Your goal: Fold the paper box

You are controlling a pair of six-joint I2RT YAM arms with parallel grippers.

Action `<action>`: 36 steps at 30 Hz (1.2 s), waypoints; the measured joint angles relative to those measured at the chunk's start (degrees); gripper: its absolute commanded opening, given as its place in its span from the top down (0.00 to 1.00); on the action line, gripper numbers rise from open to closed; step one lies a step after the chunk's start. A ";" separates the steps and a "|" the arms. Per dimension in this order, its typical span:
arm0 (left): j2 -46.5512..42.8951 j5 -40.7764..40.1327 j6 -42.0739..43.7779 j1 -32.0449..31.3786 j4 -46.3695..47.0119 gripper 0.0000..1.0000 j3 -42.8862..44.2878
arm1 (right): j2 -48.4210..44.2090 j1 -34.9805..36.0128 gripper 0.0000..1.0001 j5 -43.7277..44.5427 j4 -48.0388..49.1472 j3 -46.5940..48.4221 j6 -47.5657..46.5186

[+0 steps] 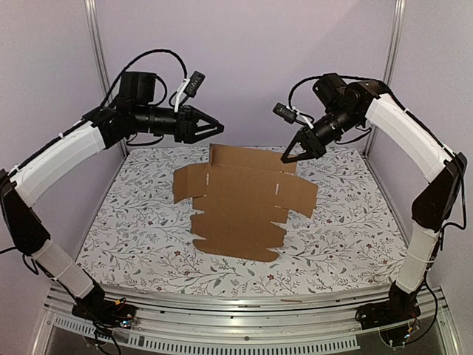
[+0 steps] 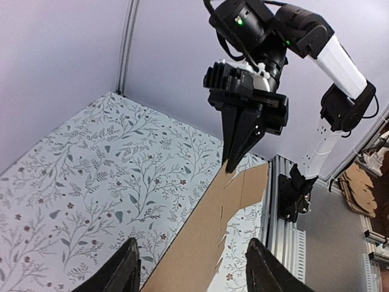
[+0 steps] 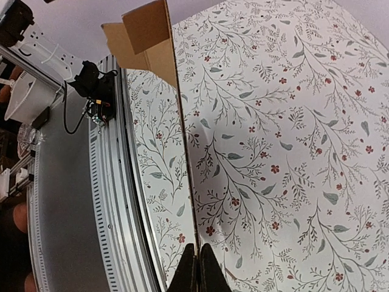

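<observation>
The floral surface (image 1: 126, 222) fills the lower frame. Over its centre hangs the paper box (image 1: 236, 222), a flat brown sheet with its rear flap raised. It is probably light, stiff across the panels and weak at the creases, so flap edges suit gripping. The right end effector (image 1: 289, 156) pinches that flap's upper-right corner. The left end effector (image 1: 216, 127) hovers spread at upper left. Only the arms crowd it.

A floral-print cloth (image 1: 148, 229) is spread flat; an aluminium rail (image 1: 244, 305) runs along its near edge, and pale lilac walls (image 1: 251, 66) rise behind it.
</observation>
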 measured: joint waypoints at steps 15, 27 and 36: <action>4.55 -19.65 21.86 -9.35 -28.26 0.53 17.51 | 5.86 6.49 1.00 4.61 -0.46 13.64 -7.26; 9.92 -27.41 26.03 -13.40 -34.05 0.70 25.59 | 5.84 6.75 1.00 4.70 -1.51 14.16 -8.55; 9.94 -31.80 28.39 -15.72 -35.98 0.76 25.88 | 5.31 6.75 1.00 4.68 -2.54 14.16 -8.55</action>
